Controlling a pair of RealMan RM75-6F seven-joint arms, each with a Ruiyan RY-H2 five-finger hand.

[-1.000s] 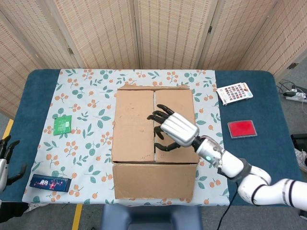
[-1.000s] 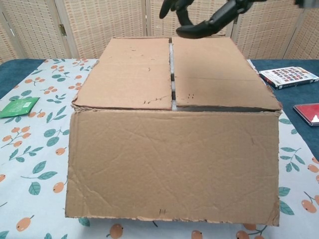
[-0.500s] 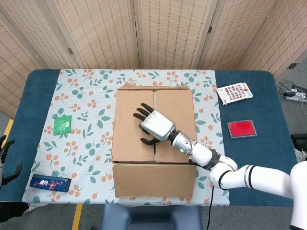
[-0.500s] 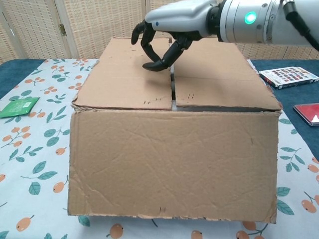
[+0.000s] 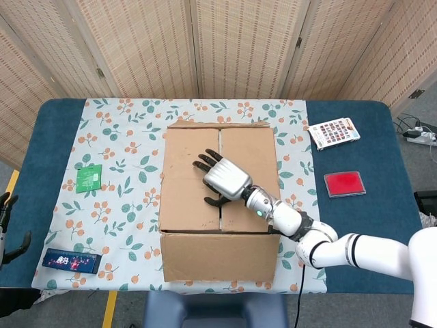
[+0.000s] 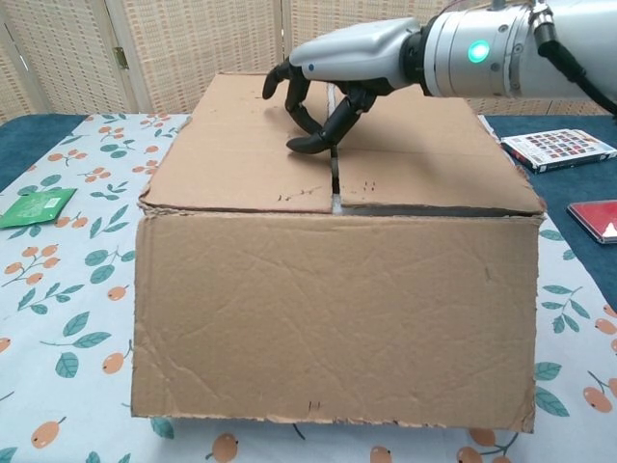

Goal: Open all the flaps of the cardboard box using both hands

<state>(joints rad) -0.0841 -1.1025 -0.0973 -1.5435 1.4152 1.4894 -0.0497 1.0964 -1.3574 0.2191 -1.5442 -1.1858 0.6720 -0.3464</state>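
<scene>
The cardboard box stands mid-table with its two top flaps lying flat, meeting at a narrow centre seam. My right hand reaches over the box top from the near right, fingers spread and curved downward. In the chest view the right hand arches above the seam, and its fingertips touch the cardboard just left of the gap. It holds nothing. My left hand shows only at the far left edge of the head view, off the table, fingers apart and empty.
A green packet and a blue carton lie left of the box. A printed card and a red pad lie on the blue cloth at the right. Folding screens stand behind the table.
My right hand swung from the right flap over to the seam and lowered until its fingertips met the cardboard. The flaps have not moved.
</scene>
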